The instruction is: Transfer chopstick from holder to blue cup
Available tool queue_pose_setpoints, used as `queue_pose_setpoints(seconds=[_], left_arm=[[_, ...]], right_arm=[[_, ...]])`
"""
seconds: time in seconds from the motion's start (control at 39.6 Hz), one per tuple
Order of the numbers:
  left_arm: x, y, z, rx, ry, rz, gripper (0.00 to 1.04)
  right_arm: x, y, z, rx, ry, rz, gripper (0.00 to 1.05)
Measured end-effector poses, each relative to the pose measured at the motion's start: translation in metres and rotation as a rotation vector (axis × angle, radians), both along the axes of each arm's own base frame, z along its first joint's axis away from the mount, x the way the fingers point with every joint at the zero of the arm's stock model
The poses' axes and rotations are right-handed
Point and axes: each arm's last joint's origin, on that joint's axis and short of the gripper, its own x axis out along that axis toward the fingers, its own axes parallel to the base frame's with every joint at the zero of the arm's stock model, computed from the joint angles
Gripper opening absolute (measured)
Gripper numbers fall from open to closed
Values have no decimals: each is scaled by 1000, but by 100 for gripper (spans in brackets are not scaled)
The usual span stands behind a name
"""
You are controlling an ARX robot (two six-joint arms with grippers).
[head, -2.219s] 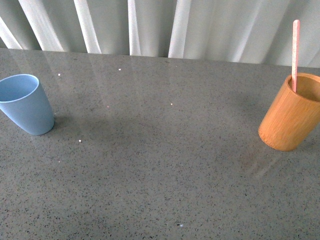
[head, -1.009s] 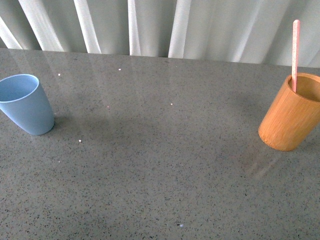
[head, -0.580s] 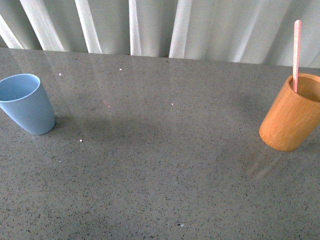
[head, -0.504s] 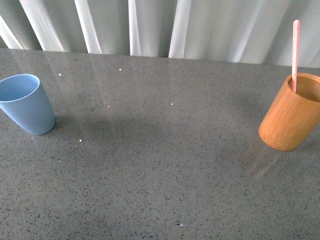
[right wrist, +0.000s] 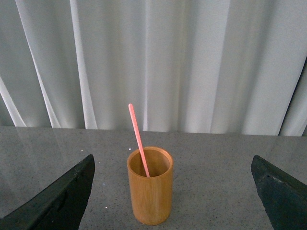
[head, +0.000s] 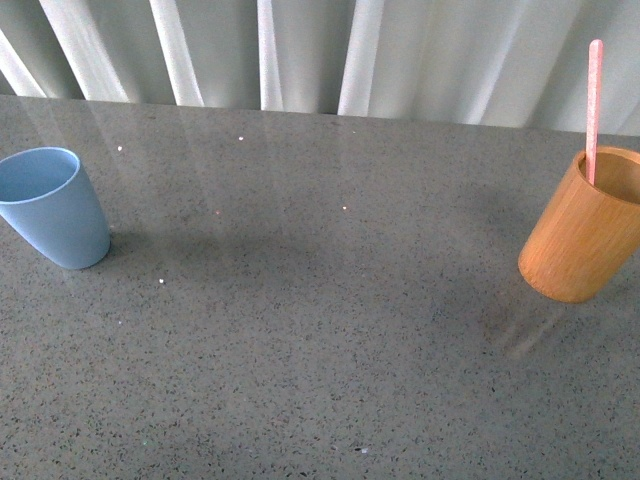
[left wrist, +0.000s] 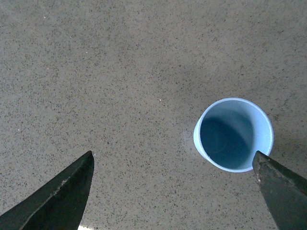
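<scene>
Pink chopstick [head: 594, 110] is standing in the holder [head: 575, 245] at the right side of the table [head: 320, 330], leaning on the rim. Cup [head: 55, 210] sits upright way over on the left. Left gripper [left wrist: 172, 154] hangs above the cup, jaws spread wide, nothing in them. Right gripper [right wrist: 172, 157] faces the holder, also wide apart, not touching it
</scene>
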Motion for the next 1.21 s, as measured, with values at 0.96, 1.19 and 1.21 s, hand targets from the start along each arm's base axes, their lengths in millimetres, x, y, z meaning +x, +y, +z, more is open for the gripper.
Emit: queue_pose_setpoints(seconds=[0.96, 1.19, 1.21], left_arm=[[50, -17, -75, 29, 194, 43, 98], [68, -17, -92, 40, 225, 72, 98], [70, -18, -94, 45, 228, 72, 98]], right_arm=[[0, 0, 0, 0, 0, 0, 95], [0, 0, 0, 0, 0, 0, 95], [0, 0, 0, 0, 0, 0, 95]])
